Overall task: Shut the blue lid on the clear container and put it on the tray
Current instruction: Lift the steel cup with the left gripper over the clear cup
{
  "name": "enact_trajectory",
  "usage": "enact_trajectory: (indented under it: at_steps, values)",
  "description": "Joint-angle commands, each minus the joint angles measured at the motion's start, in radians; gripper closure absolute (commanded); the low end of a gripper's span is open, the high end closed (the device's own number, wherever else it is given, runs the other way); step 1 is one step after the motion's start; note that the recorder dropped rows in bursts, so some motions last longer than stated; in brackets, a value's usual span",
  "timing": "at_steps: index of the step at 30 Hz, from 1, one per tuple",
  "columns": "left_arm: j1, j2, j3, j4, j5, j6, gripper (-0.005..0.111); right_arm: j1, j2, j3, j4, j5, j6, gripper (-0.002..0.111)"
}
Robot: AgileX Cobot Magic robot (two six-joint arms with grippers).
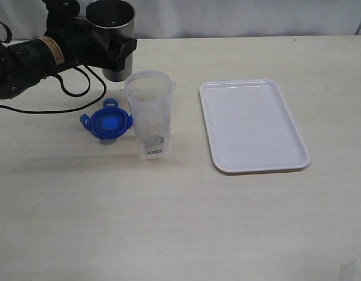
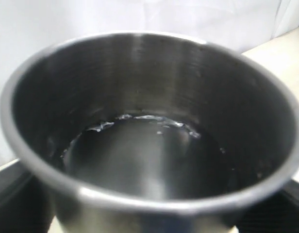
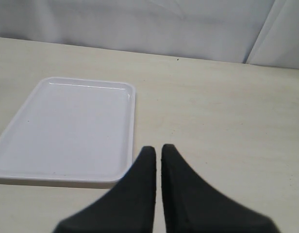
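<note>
**Table**: pale wood-grain top. A wide stretch of bare surface lies on the camera side of both grippers.

**The tray**: white, flat on the table, low raised rim, rounded corners. It lies ahead of the right gripper and off to one side of it, apart from its tips. It is well apart from the left gripper. A strip of bare tabletop separates its long edge from the clear container.

**Steel cup**: upright, clamped in the left gripper, with a black finger along its wall. It fills the left wrist view.

**The clear container**: upright, mouth uncovered, white label near its base. It stands near the left gripper, on its tray side.

**The blue lid**: flat on the table, flaps spread, beside the container's base on the side away from the tray. Contact with the container cannot be told.

**Right gripper**: fingers drawn together, holding nothing, above bare table.
</note>
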Motion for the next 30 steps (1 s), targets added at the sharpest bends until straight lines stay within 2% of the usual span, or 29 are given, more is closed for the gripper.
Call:
enact_trajectory:
  at_steps: [1,5,17,25,30]
  values:
    - [-0.004,-0.016,-0.021,0.011,-0.097,-0.052,0.107,-0.002,-0.006,0.001,-0.004,0.003,-0.001,0.104]
    - [-0.004,-0.027,-0.021,0.024,-0.091,-0.075,0.107,-0.002,-0.006,0.001,-0.004,0.003,-0.001,0.104]
    - [-0.004,-0.092,-0.021,0.227,-0.08,-0.145,0.107,-0.002,-0.006,0.001,-0.004,0.003,-0.001,0.104]
    - [-0.004,-0.092,-0.021,0.247,-0.11,-0.125,0.107,-0.002,-0.006,0.001,-0.004,0.003,-0.001,0.104]
    - [-0.004,-0.094,-0.021,0.322,-0.17,-0.123,0.107,-0.002,-0.006,0.001,-0.004,0.003,-0.001,0.104]
